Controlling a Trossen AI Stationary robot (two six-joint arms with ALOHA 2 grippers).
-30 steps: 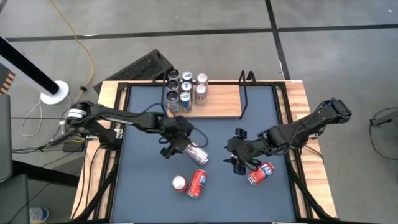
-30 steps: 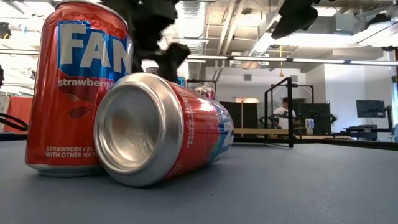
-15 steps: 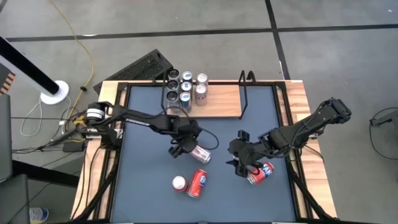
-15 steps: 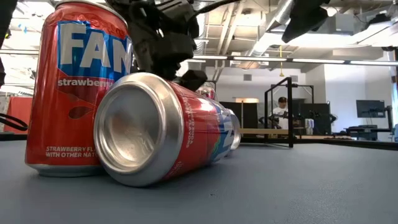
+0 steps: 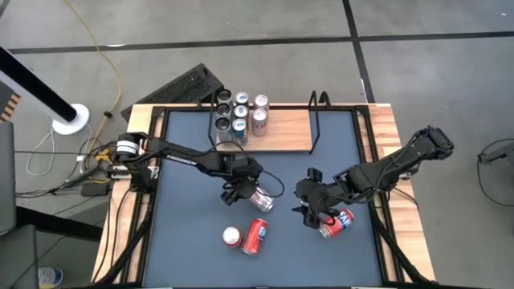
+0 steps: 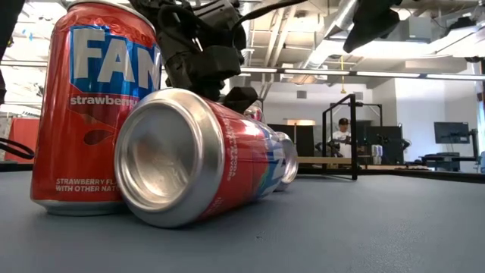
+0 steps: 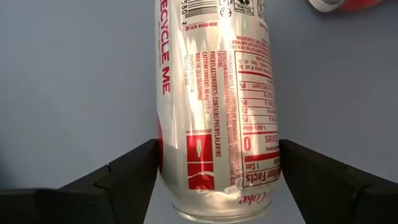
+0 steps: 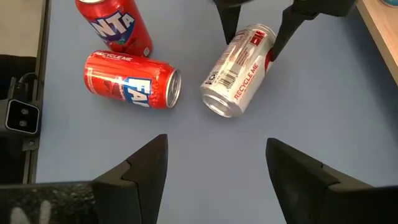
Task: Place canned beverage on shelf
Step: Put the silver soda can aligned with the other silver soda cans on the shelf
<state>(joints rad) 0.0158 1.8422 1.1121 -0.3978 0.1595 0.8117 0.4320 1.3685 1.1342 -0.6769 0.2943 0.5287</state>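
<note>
A silver can point(image 7: 217, 93) lies on its side on the dark table top, also seen in the right wrist view point(image 8: 239, 68). My left gripper point(image 5: 249, 193) is low over it, slanting down. It is open, with one finger point(image 7: 134, 168) on each side of the can's near end. My right gripper point(image 5: 309, 210) hangs open with nothing between its fingers, beside a red can point(image 5: 337, 223) lying on its side. The shelf point(image 5: 285, 132) is at the table's far edge, with several cans point(image 5: 241, 112) standing on its left end. My left gripper's fingers point(image 7: 305, 168) stand close along the two long sides of the silver can point(image 7: 273, 143), near one end, coming slanting down from the table's left. The can lies on the table. Whether the fingers touch it I cannot tell.
A red Fanta can point(image 5: 231, 236) stands upright near the front, with another red can point(image 5: 255, 236) lying beside it. Black rod uprights point(image 5: 317, 120) stand at the shelf's ends. The right half of the shelf board is bare.
My left gripper has come down and moved toward the table's right, onto the silver can, and its fingers now stand on either side of it.
</note>
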